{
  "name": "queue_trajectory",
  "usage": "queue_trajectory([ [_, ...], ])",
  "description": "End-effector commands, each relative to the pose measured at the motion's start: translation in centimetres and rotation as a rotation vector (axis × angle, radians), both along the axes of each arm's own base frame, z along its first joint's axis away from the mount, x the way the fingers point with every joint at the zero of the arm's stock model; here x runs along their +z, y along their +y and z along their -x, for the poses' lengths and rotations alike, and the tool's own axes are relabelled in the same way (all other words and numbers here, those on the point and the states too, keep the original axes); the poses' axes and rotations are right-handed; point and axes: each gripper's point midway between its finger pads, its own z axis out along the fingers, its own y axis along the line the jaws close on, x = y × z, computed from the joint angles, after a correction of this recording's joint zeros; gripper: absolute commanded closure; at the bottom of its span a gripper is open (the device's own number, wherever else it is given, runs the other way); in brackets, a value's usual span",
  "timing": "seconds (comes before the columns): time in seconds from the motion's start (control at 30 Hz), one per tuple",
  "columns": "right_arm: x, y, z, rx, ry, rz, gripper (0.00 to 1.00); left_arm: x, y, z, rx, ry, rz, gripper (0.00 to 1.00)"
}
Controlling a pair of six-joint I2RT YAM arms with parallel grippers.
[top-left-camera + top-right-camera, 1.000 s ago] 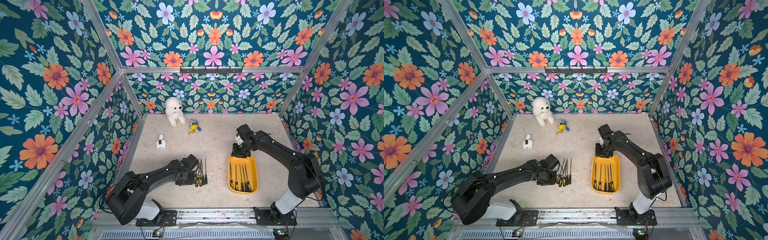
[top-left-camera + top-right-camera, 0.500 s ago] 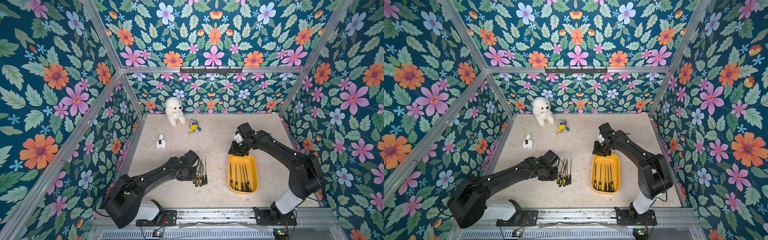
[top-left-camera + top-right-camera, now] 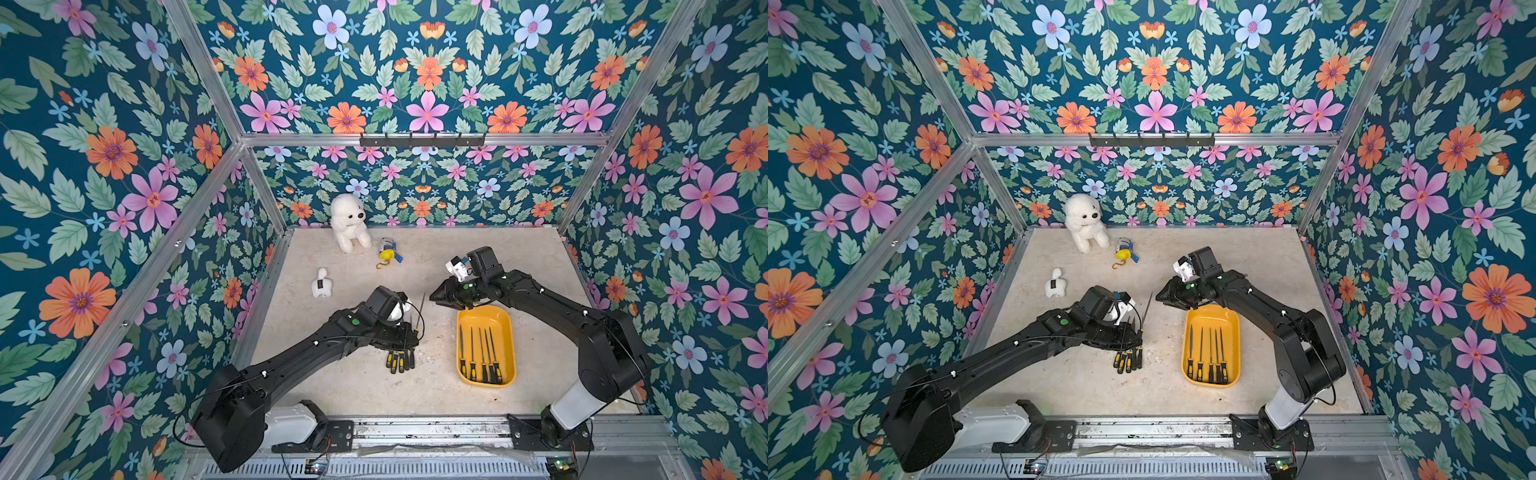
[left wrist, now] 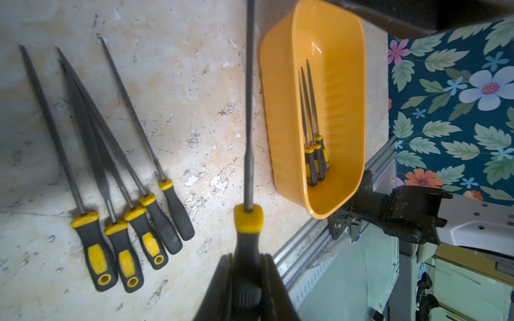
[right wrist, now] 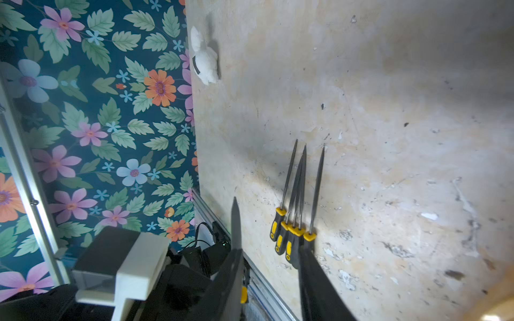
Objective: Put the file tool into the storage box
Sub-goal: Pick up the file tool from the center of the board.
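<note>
The left claw (image 4: 246, 280) is shut tight on the file's (image 4: 248, 111) handle, beside the box (image 4: 345, 111). The right claw (image 3: 436, 296), part open and empty, hangs near the box's far end.

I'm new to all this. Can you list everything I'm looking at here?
Tray: one, yellow-orange, right side of table.
Tray files: at least four, black-and-yellow handles, side by side in tray.
Table files: five, same colours, left of tray.
Held file: one, same colours, lifted off table.
Plush dog: one, white, by back wall.
Small toy: one, white, left side.
Keyring: one, yellow and blue, beside dog.
Table: one, beige.
Left gripper: black, shut on held file's handle.
Right gripper: black, open, empty, near tray's far end.
</note>
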Motion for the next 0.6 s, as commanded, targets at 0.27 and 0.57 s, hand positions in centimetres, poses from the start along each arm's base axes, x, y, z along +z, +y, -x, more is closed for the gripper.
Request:
queue_trajectory([
  [0.27,-0.8,2.1,-0.2,0.019,0.015,-0.053,0.71,1.4,-1.8,0.5,-0.057,0.0,0.092,0.9],
  [0.57,-0.7,1.1,0.6,0.032,0.004,-0.01,1.0,1.3,-1.5,0.6,-0.046,0.009,0.098,0.5],
])
